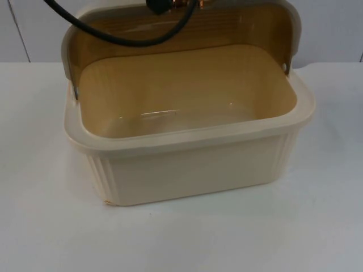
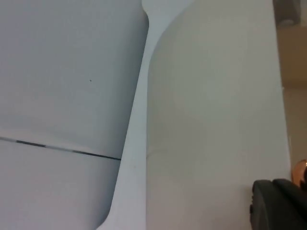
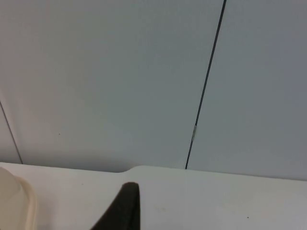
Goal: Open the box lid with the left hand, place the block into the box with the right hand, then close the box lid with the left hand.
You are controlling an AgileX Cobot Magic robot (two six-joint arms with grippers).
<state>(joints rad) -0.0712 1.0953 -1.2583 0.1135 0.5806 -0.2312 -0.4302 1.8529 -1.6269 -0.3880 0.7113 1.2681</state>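
A cream plastic box (image 1: pixel 193 170) stands in the middle of the white table with its lid (image 1: pixel 187 28) swung up and back on its hinges. The tub's inside (image 1: pixel 187 96) is bare, with no block in it. My left gripper (image 1: pixel 173 4) is at the raised lid's top edge. In the left wrist view, the lid's pale outer face (image 2: pixel 216 120) lies close against that gripper (image 2: pixel 280 206). My right gripper (image 3: pixel 122 211) hangs over the table beside the box's rounded rim (image 3: pixel 14 201) and faces the wall.
White table top (image 1: pixel 317 226) spreads in front of the box and to both sides. The grey partition wall (image 3: pixel 120 72) with a dark seam (image 3: pixel 206 96) rises right behind the table's far edge.
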